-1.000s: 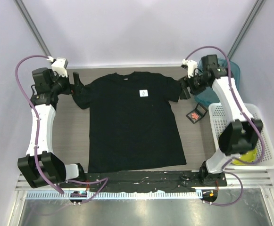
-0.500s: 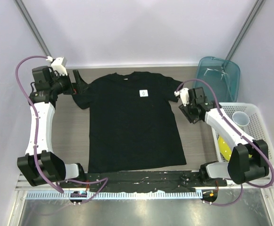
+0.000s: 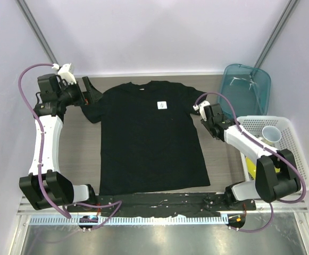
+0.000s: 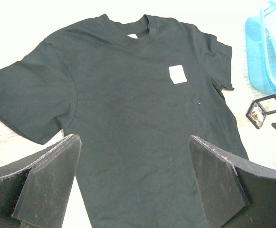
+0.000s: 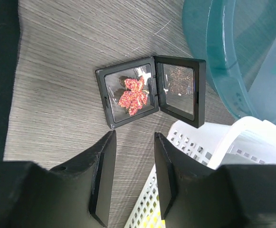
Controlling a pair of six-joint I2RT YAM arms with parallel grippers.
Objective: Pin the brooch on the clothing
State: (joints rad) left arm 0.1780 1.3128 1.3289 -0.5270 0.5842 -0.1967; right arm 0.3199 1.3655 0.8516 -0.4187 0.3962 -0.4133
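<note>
The black T-shirt (image 3: 150,135) lies flat on the table, with a white chest label (image 3: 162,105); it also fills the left wrist view (image 4: 138,109). The red maple-leaf brooch (image 5: 135,94) lies in an open small black box (image 5: 128,97) on the wood just right of the shirt. The box also shows in the left wrist view (image 4: 265,110). My right gripper (image 5: 134,137) hovers above the box, jaws narrowly open and empty; in the top view it (image 3: 214,127) hides the box. My left gripper (image 3: 92,91) is wide open and empty above the shirt's left sleeve.
A teal plastic tub (image 3: 247,89) stands at the back right, and shows close beside the box (image 5: 233,52). A white slotted basket (image 3: 292,159) holding a cup sits at the right edge, its corner just below the box (image 5: 199,142).
My right arm has swung from beside the tub inward and down to hover over the brooch box. My left gripper has barely shifted by the sleeve.
</note>
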